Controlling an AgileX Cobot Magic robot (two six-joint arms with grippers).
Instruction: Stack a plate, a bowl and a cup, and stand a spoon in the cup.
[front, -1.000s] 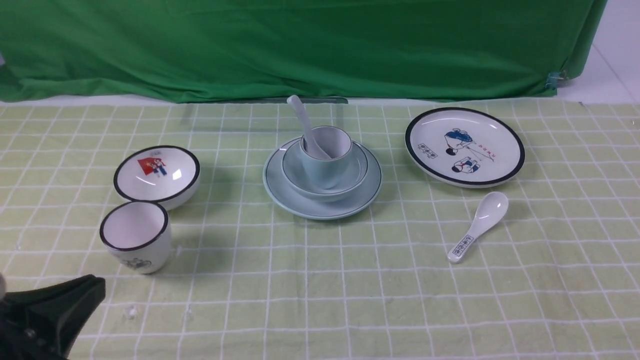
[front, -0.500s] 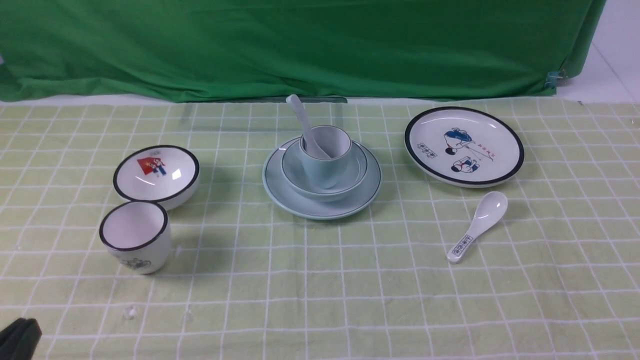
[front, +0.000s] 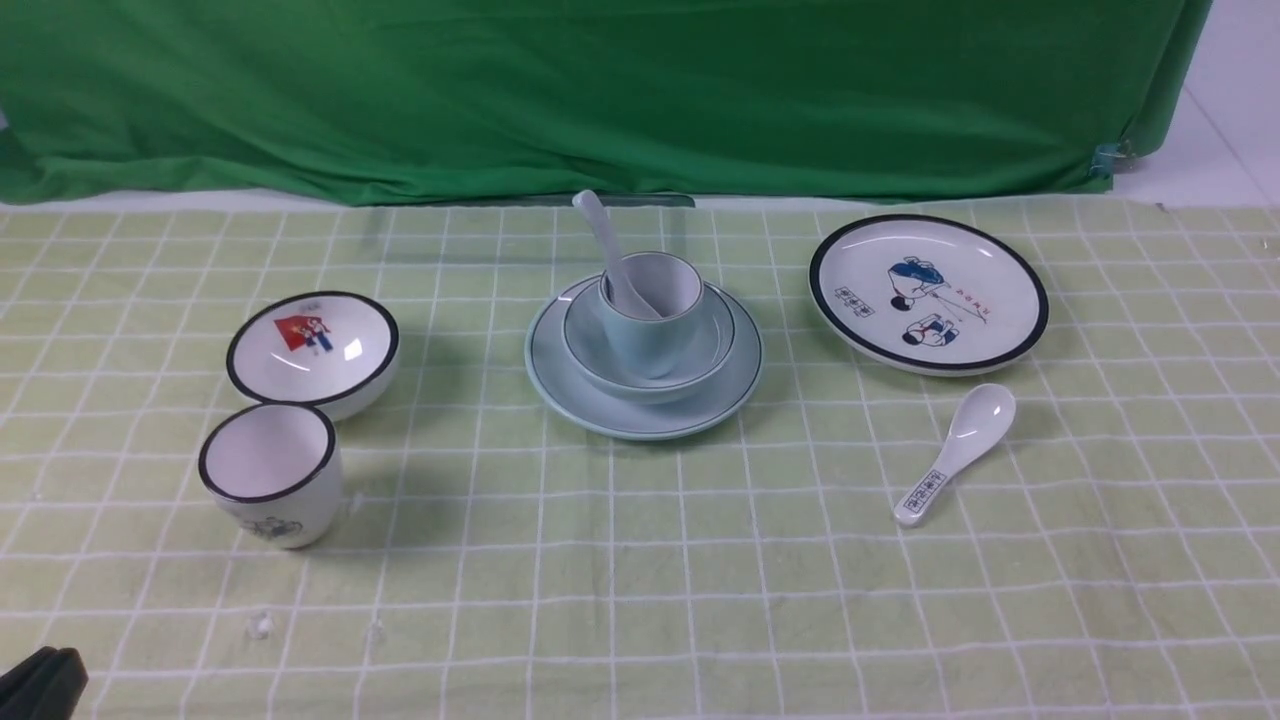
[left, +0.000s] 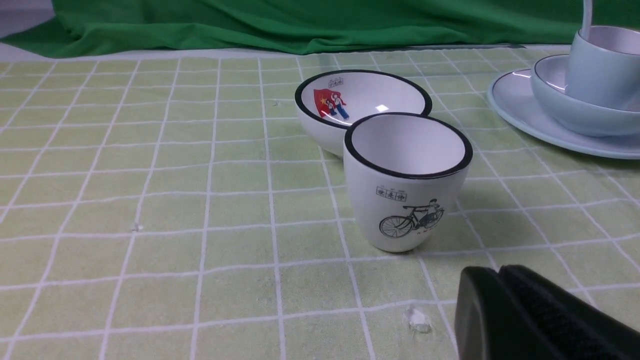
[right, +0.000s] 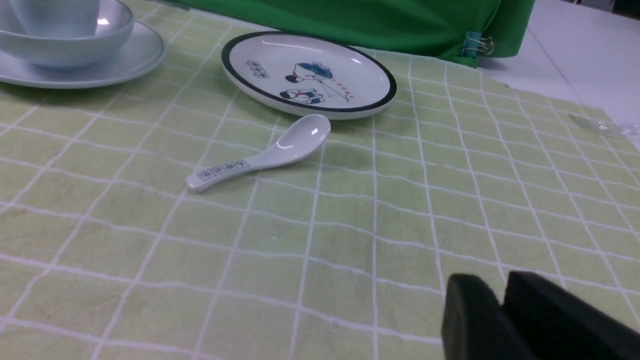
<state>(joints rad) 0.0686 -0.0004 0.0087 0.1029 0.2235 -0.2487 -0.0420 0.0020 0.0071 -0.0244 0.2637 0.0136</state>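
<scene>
The pale blue-green plate (front: 570, 378) lies at the table's middle. The matching bowl (front: 700, 352) sits on it, the handleless cup (front: 640, 340) stands in the bowl, and the plain spoon (front: 598, 228) stands in the cup, handle leaning back left. The stack also shows in the left wrist view (left: 515, 107) and the right wrist view (right: 100, 70). My left gripper (left: 500, 272) is shut and empty, low at the near left corner (front: 45, 672). My right gripper (right: 502, 285) is part open and empty above bare cloth near the front right; the front view does not show it.
A white black-rimmed bowl (front: 313, 350) and a white black-rimmed cup (front: 272, 472) stand at the left. A white cartoon plate (front: 928, 293) and a printed-handle spoon (front: 958, 450) lie at the right. A green backdrop (front: 600, 90) hangs behind the table.
My left gripper has drawn back toward the near left corner and almost left the front view. The stack and the other dishes have not moved.
</scene>
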